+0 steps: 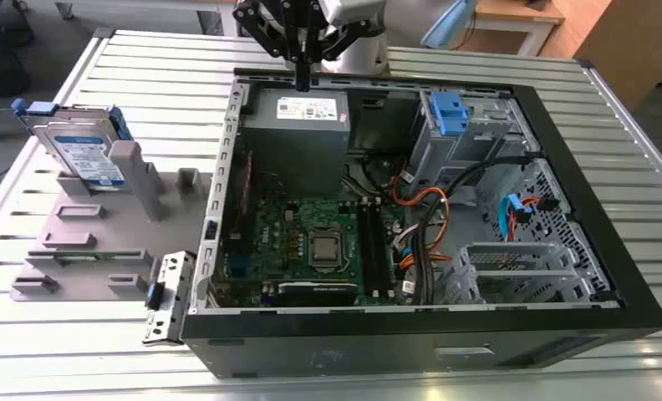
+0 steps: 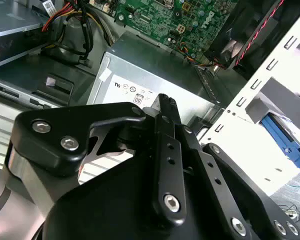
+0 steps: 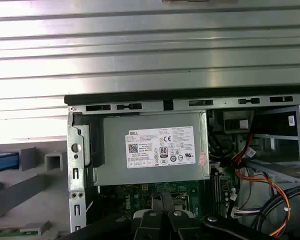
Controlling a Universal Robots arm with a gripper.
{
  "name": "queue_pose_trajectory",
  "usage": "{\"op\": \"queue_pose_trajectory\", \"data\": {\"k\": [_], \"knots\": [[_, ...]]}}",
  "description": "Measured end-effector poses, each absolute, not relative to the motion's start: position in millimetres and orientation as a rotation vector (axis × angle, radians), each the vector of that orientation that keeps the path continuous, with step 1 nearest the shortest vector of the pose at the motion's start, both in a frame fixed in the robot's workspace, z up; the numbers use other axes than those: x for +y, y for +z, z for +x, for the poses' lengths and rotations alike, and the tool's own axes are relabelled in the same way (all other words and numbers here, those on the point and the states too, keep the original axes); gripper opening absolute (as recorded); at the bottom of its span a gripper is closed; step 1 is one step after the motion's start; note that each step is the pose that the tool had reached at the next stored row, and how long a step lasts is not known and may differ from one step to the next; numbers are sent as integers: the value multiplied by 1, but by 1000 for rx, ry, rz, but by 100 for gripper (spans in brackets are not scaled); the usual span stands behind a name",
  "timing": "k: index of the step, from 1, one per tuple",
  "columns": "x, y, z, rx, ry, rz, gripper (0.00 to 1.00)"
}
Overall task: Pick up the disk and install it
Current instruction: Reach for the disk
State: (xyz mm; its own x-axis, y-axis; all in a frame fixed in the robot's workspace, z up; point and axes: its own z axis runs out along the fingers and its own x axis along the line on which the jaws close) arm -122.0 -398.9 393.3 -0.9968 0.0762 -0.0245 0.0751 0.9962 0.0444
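Gripper point(image 1: 303, 81) over the case point(image 1: 420, 342), jaws pressed together, empty; disk point(image 1: 84, 157) well apart, upright; likely stiff, heavyish, fragile; take its edges.

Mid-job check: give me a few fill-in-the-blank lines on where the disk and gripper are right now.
The silver rectangular metal disk with blue rails stands ____ (inside/outside) the open black computer case. The grey metal power-supply box with a white sticker lies just below the black ____. The gripper holds ____.
Missing: outside; gripper; nothing.
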Motion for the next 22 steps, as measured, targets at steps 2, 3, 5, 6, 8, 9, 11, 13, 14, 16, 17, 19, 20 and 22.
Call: {"op": "queue_pose_trajectory", "data": {"k": [2, 3, 5, 6, 8, 9, 11, 13, 14, 16, 17, 19, 20, 22], "knots": [[-399, 393, -122, 3112, 68, 118, 11], [-399, 393, -122, 3112, 68, 118, 11], [-399, 393, -122, 3112, 68, 118, 11], [-399, 393, -122, 3113, 68, 118, 11], [-399, 393, -122, 3112, 68, 118, 11], [-399, 393, -122, 3112, 68, 118, 11], [-399, 393, -122, 3112, 68, 118, 11], [-399, 393, -123, 3113, 67, 118, 11], [-399, 393, -123, 3112, 68, 118, 11], [-399, 393, -126, 3111, 68, 118, 11], [-399, 393, -127, 3109, 68, 118, 11], [-399, 393, -128, 3109, 68, 118, 11], [-399, 393, -128, 3108, 68, 118, 11], [-399, 393, -128, 3109, 68, 118, 11]]}}
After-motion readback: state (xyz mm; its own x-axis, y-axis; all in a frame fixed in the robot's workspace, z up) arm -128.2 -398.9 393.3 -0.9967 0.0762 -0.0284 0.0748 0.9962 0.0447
